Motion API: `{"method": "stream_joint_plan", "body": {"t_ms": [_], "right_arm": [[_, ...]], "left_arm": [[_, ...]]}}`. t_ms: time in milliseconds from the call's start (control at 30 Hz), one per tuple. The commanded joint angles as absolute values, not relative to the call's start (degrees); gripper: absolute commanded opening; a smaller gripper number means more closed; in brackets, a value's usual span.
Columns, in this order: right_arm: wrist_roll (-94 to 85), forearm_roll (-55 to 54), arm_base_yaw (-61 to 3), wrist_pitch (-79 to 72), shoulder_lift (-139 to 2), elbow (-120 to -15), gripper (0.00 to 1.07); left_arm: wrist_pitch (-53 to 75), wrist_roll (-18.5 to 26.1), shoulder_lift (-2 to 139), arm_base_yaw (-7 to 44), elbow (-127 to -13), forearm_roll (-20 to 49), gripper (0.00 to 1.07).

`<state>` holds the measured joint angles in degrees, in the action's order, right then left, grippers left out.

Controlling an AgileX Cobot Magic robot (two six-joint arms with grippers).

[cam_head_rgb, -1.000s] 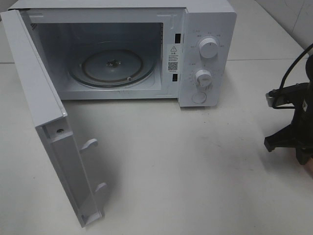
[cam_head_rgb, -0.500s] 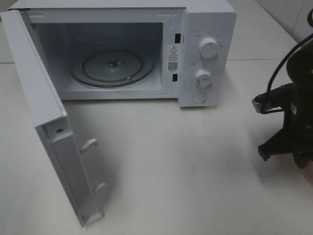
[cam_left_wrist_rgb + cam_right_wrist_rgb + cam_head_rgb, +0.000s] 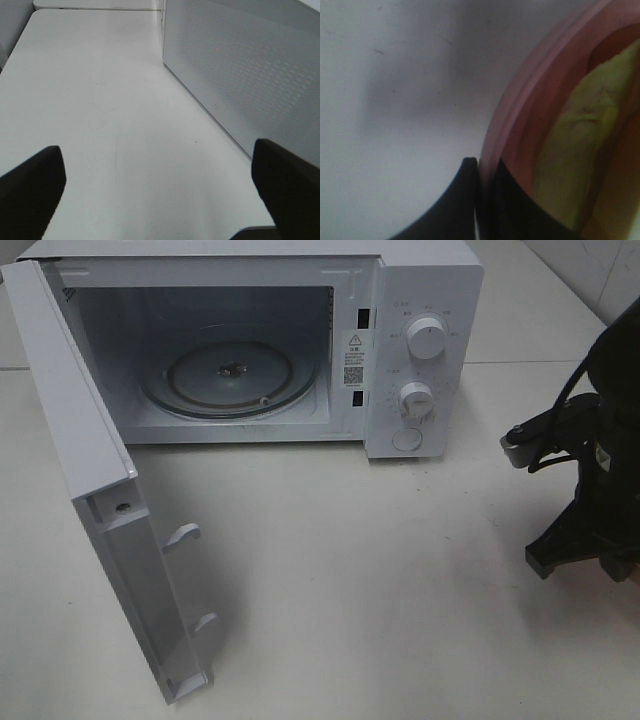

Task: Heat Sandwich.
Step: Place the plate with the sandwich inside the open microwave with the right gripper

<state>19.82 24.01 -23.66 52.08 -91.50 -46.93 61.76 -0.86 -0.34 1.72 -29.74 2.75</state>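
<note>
The sandwich (image 3: pixel 580 150), with yellow-green filling, lies on a round pink plate (image 3: pixel 520 115) in the right wrist view. My right gripper (image 3: pixel 479 167) is shut on the plate's rim, one finger (image 3: pixel 462 200) outside and one inside. In the high view the right arm (image 3: pixel 590 500) is at the table's right edge, and the sandwich and all but a sliver of the plate are out of frame there. My left gripper (image 3: pixel 160 187) is open and empty above the table, beside the microwave's open door. It does not show in the high view.
The white microwave (image 3: pixel 420 300) stands at the back with its door (image 3: pixel 90 490) swung wide open to the front left. The glass turntable (image 3: pixel 230 375) inside carries nothing. Two knobs (image 3: pixel 428 338) are on its right panel. The table (image 3: pixel 380 590) is white.
The right arm has shifted a little to the left in the high view and looks larger, as if raised. The microwave and its door have not moved.
</note>
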Motion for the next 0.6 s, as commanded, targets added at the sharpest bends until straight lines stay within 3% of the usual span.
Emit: {"method": "stream_joint_plan", "body": {"t_ms": [33,600], "right_arm": [[20.0,25.21,-26.41,54.72,-89.67,-46.47,0.0],[18.45,24.64,-40.62,56.44,-87.26,-46.47,0.0]], "left_arm": [[61.36,-1.09,-1.6,2.01,-29.56,2.86,0.95],[61.36,-1.09,-1.6,2.01,-29.56,2.86,0.95]]}}
